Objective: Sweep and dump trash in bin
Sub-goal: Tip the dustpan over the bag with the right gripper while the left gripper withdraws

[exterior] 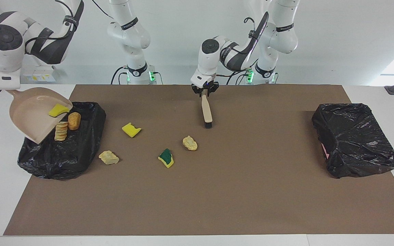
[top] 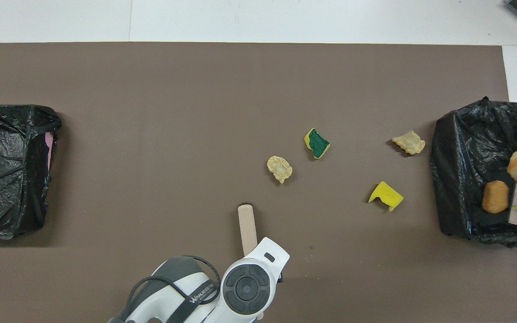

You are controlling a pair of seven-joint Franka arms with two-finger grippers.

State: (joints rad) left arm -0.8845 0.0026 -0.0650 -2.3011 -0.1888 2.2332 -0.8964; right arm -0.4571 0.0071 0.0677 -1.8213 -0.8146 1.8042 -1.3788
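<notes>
Fingers of the right gripper (exterior: pixel 1 89) are clamped on the handle of the tilted dustpan (exterior: pixel 29 112), over the black bin (exterior: pixel 63 153) at the right arm's end of the worktop. Three trash chunks (exterior: pixel 74 120) are at the dustpan's lip and four more lie mid-worktop. The left gripper (exterior: pixel 204 89) is at the brush (exterior: pixel 206 111) handle; I can't tell its grip. The strap (top: pixel 198 298) on that arm reads "WANJEED".
</notes>
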